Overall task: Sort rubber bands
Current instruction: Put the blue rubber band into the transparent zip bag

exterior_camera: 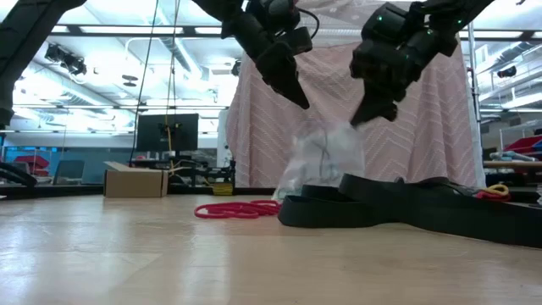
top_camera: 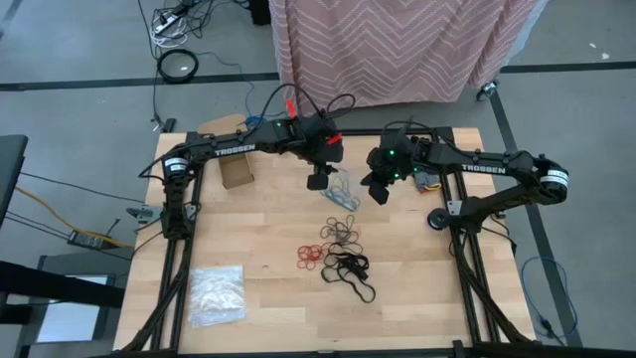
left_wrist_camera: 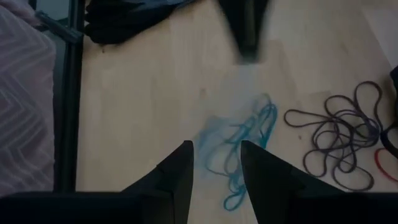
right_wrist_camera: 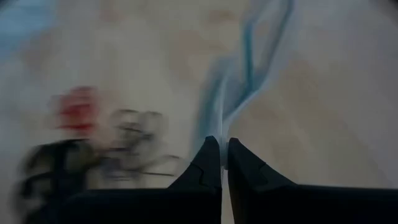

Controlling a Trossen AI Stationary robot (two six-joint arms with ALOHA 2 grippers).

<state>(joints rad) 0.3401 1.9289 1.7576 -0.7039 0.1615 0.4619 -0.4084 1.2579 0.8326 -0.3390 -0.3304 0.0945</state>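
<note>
High view, cardboard box (top_camera: 237, 174) and bag (top_camera: 217, 294) aside, left pincer (top_camera: 318, 182) parted, right pincer (top_camera: 379, 192) pinching clear bag (top_camera: 343, 190).

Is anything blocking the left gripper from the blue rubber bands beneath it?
Only a thin clear bag: the blue rubber bands appear to lie inside it, directly below the left gripper, whose jaws stand apart above the table. Nothing else visible lies between.

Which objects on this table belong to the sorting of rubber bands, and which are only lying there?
Belong to the job:
- thin blue-teal rubber loops
- small red rubber loops
- thin tan-brown rubber loops
- larger black rubber loops
- left gripper
- right gripper
- clear crinkly plastic bag

Only lying about:
- small brown cardboard box
</note>
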